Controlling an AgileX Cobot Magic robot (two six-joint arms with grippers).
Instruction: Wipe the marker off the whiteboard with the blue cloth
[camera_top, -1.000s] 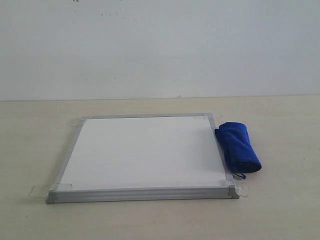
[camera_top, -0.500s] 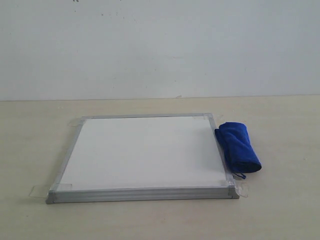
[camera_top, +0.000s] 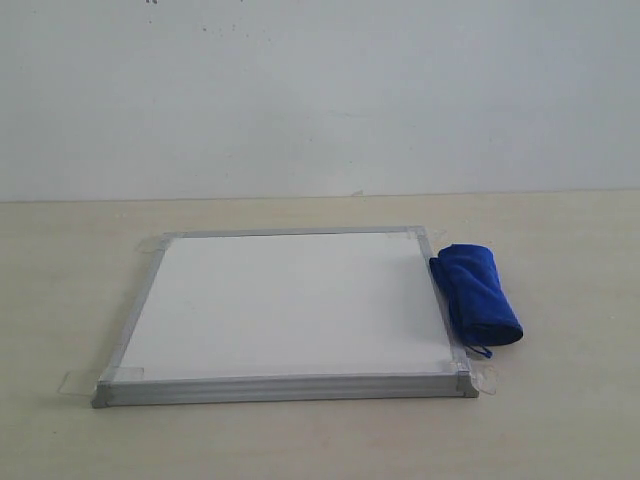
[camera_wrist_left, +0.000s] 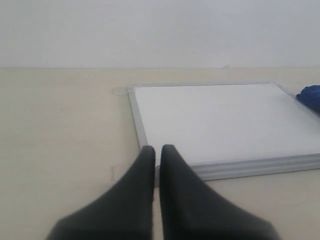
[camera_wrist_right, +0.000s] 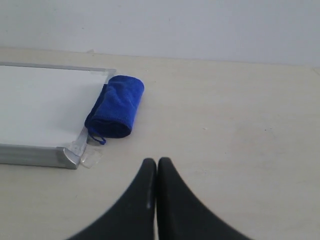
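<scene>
Currently the blue cloth (camera_top: 478, 298) is lying at the whiteboard's (camera_top: 290, 300) 3 o'clock edge, while the right hand (camera_wrist_right: 157, 162) and, seemingly, the left hand (camera_wrist_left: 157, 150) are hovering pinched together.

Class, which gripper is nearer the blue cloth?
Right. The right gripper faces the blue cloth over bare table; the left gripper has the whiteboard between it and the cloth.
</scene>
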